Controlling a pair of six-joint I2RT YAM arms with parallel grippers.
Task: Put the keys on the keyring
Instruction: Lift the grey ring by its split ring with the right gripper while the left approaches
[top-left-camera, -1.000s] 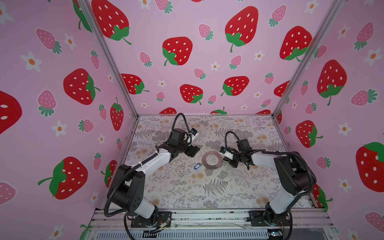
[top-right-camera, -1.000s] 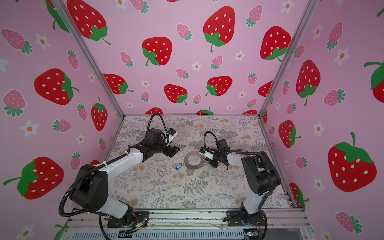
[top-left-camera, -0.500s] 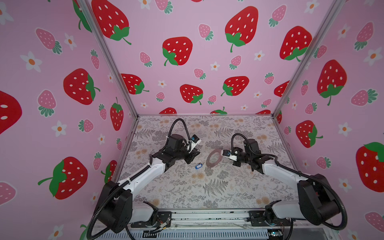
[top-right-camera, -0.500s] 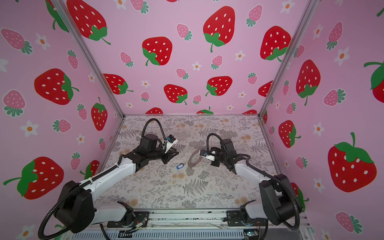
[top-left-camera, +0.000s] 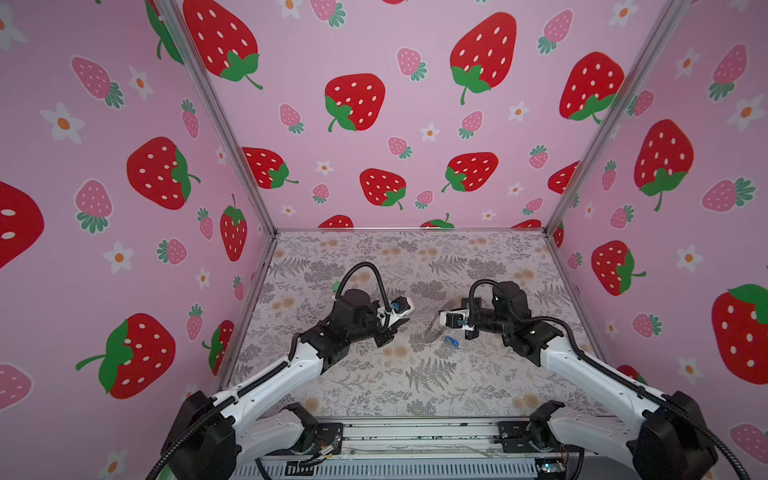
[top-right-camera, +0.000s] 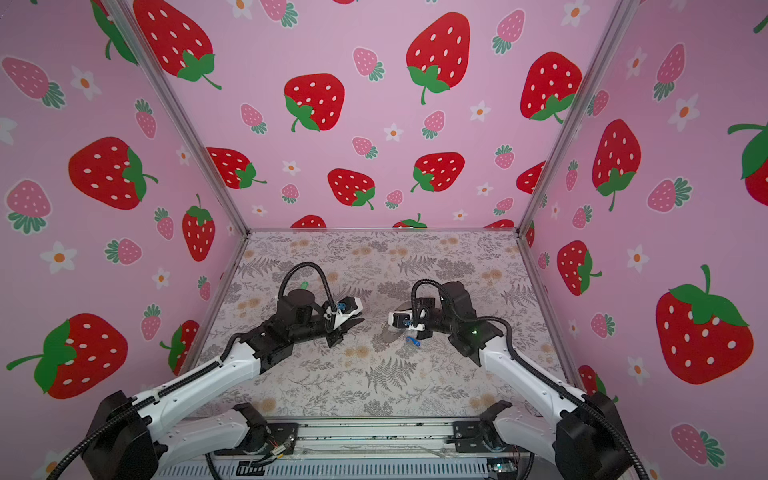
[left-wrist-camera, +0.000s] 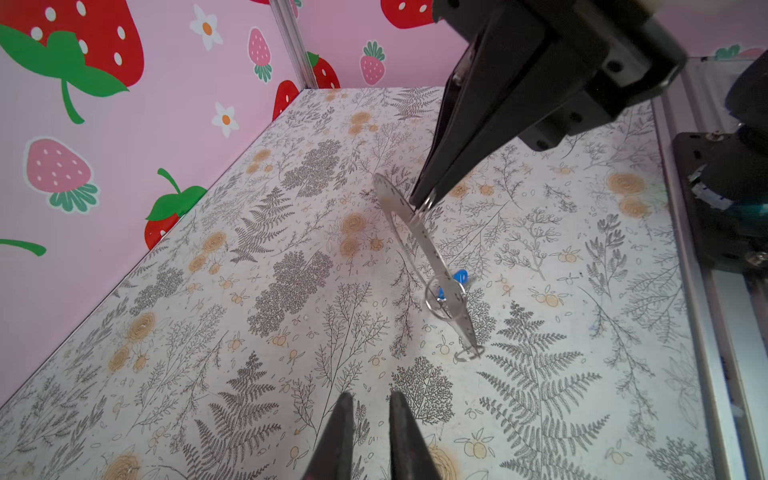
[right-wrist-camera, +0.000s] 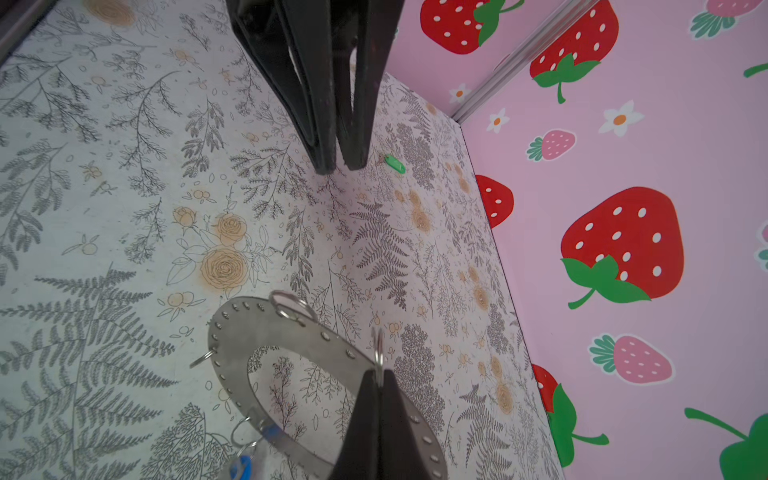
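Observation:
The keyring (right-wrist-camera: 249, 328) is a flat grey ring with small wire loops along its rim. It hangs tilted on edge above the mat in both top views (top-left-camera: 434, 328) (top-right-camera: 388, 330). My right gripper (right-wrist-camera: 379, 374) is shut on one small loop at its rim. The blue key (left-wrist-camera: 460, 276) dangles from another loop at the keyring's low side (top-left-camera: 451, 341). The green key (right-wrist-camera: 394, 163) lies on the mat far back left, behind my left arm (top-left-camera: 336, 286). My left gripper (left-wrist-camera: 371, 397) stands left of the keyring (left-wrist-camera: 424, 245), open by a narrow gap, with nothing between its fingers.
The floral mat (top-left-camera: 415, 386) is walled by pink strawberry panels on three sides. A metal rail (top-left-camera: 415, 432) with both arm bases runs along the front edge. A small loose-looking wire loop (left-wrist-camera: 469, 354) sits at the keyring's lowest point by the mat.
My right gripper has lifted the keyring off the mat and tipped it on edge, and the blue key came up with it. My left gripper has narrowed from wide open and moved forward.

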